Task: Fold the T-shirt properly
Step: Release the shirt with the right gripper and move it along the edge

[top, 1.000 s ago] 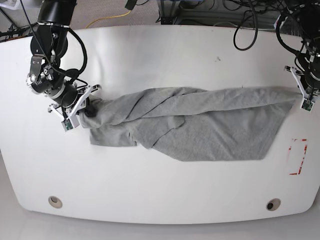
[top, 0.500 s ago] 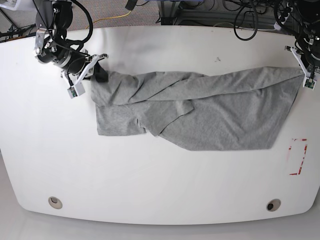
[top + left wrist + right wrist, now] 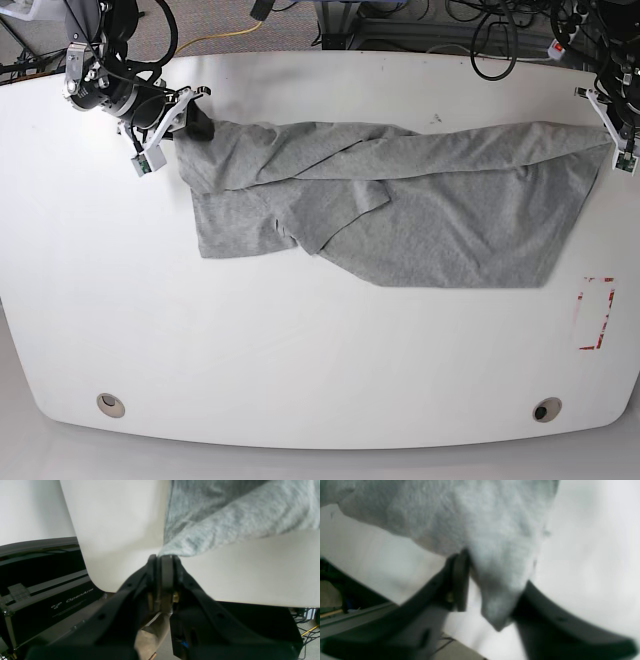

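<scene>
The light grey T-shirt (image 3: 440,210) lies rumpled across the far half of the white table (image 3: 300,360), with folds bunched toward the base view's left. In that view my left gripper (image 3: 612,145) is at the shirt's right end. The left wrist view shows this gripper (image 3: 163,558) shut on a corner of the T-shirt (image 3: 225,517). My right gripper (image 3: 195,122) is at the shirt's far left corner. In the right wrist view this gripper (image 3: 492,590) is open, its jaws parted around a hanging lump of the T-shirt (image 3: 475,525), with a gap beside one finger (image 3: 460,580).
A red-marked rectangle (image 3: 597,312) sits near the table's right edge. Two round holes (image 3: 110,404) (image 3: 546,409) are near the front edge. Cables run behind the far edge (image 3: 490,50). A black OpenArm case (image 3: 70,600) stands beside the table.
Both arms have moved toward the far edge, dragging the shirt's two ends with them. The right gripper's jaws, shut on the cloth earlier, now stand apart.
</scene>
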`<state>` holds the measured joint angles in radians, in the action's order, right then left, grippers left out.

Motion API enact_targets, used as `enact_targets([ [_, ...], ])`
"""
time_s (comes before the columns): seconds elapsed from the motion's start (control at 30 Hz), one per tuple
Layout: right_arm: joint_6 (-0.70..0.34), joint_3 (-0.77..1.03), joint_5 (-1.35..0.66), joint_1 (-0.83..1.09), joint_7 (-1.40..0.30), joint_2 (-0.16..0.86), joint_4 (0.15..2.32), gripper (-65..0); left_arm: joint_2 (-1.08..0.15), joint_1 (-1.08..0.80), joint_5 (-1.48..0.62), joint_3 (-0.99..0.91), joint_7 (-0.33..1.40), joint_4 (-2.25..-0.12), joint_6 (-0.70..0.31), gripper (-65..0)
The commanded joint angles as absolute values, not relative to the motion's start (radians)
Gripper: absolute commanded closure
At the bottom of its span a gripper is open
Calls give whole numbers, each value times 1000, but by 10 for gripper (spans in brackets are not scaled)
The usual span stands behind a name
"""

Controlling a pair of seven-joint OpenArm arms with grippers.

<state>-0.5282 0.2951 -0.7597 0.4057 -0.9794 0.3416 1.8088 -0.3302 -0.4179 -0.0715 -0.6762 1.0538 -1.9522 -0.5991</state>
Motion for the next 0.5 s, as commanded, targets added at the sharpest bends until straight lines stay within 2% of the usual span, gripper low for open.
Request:
enact_targets([
  [0.0, -556, 340, -846, 414, -964, 364, 1865, -317, -348, -417, -67, -682, 1043, -1968, -591, 0],
  [0.03, -565, 366, -877, 429, -970, 367, 1876, -377, -346, -417, -67, -679, 1043, -1968, -591, 0],
  [0.1, -567, 400, -920, 437, -980, 366, 1883, -452, -344, -417, -65, -679, 1043, -1968, -591, -4],
  [0.17, -570, 437, -970, 435, -998, 366, 1885, -522, -343, -415, -67, -677, 1043, -1968, -591, -88],
  [0.27, -570, 484, -1020, 417, -1007, 369, 1882, -539, -343, -415, -71, -680, 1043, -1969, -591, -204],
  [0.3, -568, 496, -1027, 403, -1009, 369, 1880, -539, -343, -415, -71, -680, 1043, -1969, -591, -221],
  [0.47, -561, 496, -1023, 289, -1032, 369, 1810, -539, -343, -412, -71, -677, 1043, -1969, -591, -228],
])
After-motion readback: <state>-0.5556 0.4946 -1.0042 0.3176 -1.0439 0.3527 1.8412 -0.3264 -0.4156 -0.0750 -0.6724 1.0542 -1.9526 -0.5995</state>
